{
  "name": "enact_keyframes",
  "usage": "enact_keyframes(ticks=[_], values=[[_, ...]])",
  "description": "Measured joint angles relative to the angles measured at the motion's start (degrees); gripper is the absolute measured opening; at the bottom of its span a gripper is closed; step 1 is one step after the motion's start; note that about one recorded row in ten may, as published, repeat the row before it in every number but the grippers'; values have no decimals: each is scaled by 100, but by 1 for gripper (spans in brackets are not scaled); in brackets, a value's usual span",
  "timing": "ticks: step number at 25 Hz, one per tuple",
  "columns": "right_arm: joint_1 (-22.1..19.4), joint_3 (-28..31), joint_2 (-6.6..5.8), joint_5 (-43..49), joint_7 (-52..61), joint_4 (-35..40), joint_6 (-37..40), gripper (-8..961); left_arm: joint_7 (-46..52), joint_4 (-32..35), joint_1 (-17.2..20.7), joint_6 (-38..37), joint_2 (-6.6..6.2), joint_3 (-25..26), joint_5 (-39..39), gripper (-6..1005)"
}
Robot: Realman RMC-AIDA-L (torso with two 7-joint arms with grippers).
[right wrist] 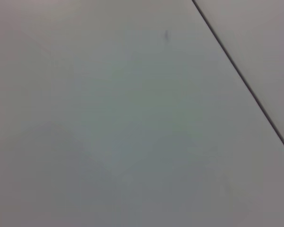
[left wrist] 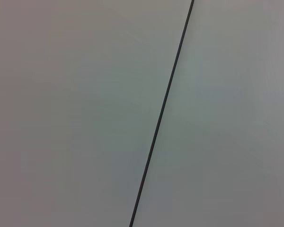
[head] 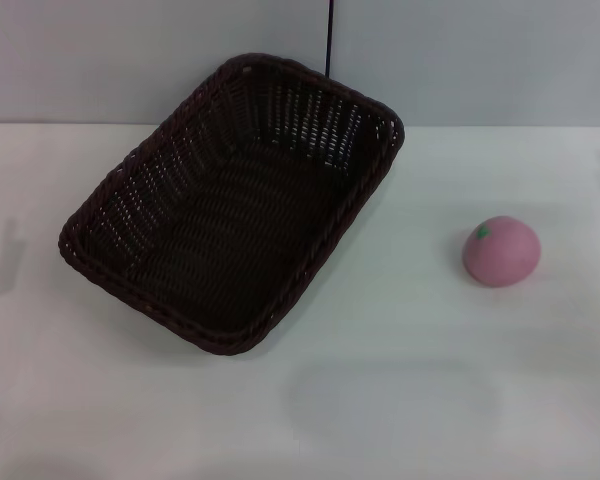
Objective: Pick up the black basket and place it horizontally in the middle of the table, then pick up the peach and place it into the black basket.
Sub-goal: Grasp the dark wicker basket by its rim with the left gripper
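You had nothing done yet: the black basket (head: pixel 235 205) lay skewed at ten o'clock on the table (head: pixel 430 400), the peach (head: pixel 501 251) outside at three o'clock. Neither gripper showed, but both were open.

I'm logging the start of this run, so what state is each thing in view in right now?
black basket: upright on the table, set at a slant, nothing inside.
peach: resting on the table to the robot's right of the basket, apart from it, not held.
table: bears the basket and the peach.
Left and right tools: not in view.
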State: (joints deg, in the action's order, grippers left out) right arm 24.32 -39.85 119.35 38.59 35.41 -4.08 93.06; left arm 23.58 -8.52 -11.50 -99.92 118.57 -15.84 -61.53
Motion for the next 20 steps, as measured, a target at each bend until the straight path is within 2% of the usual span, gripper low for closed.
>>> enact_keyframes(ticks=[16, 20], values=[[92, 39, -3, -43, -8, 337, -95, 732, -2, -18, 46, 24, 6, 24, -1, 819], [82, 27, -16, -21, -8, 447, -164, 732, 410, 238, -5, 118, -37, -197, -197, 819]])
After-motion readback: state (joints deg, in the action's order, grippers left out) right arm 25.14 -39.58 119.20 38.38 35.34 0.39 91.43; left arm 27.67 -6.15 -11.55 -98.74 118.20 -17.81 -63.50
